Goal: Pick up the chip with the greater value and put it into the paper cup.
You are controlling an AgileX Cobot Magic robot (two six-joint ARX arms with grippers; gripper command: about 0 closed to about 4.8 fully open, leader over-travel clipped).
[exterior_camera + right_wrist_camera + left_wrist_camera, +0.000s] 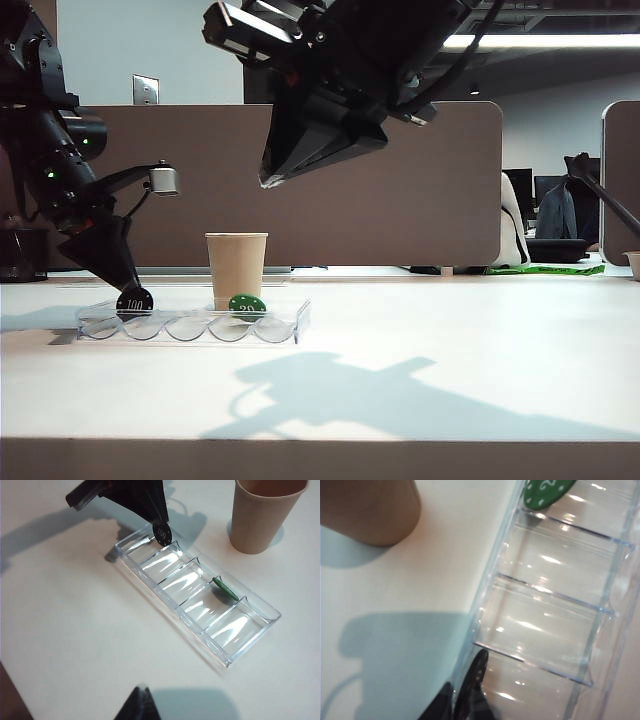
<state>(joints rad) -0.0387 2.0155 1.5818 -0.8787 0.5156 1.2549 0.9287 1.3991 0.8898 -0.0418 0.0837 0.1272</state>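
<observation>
Compartmented tray (290, 322) near the table's (450, 340) left front, 100 chip (134, 302) upright in its left end compartment under the left gripper (131, 293), 20 chip (247, 306) leaning in the fourth compartment, paper cup (237, 268) just behind the tray, right gripper (268, 178) high above the cup

Green chip (547, 492) cut off by frame edge

Black angular arms; tapered left pincer (130, 292); green indicator lights, black cables

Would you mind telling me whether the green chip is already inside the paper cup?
No, the green chip stands on edge in a slot of the clear tray, while the paper cup stands apart on the table.
</observation>
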